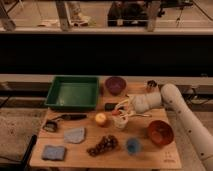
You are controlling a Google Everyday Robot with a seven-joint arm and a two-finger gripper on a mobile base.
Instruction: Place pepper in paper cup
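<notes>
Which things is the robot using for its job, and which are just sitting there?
For the job: pepper, paper cup, the hand just above the cup.

Lying about: green tray, purple bowl, red bowl, blue cup, round fruit, grapes.

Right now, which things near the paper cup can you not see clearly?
- The pepper: only partly visible in the camera view; the hand covers part of it.
- The paper cup: its opening is hidden by the hand directly above it.
- The dark object beside the hand: too small to identify.
</notes>
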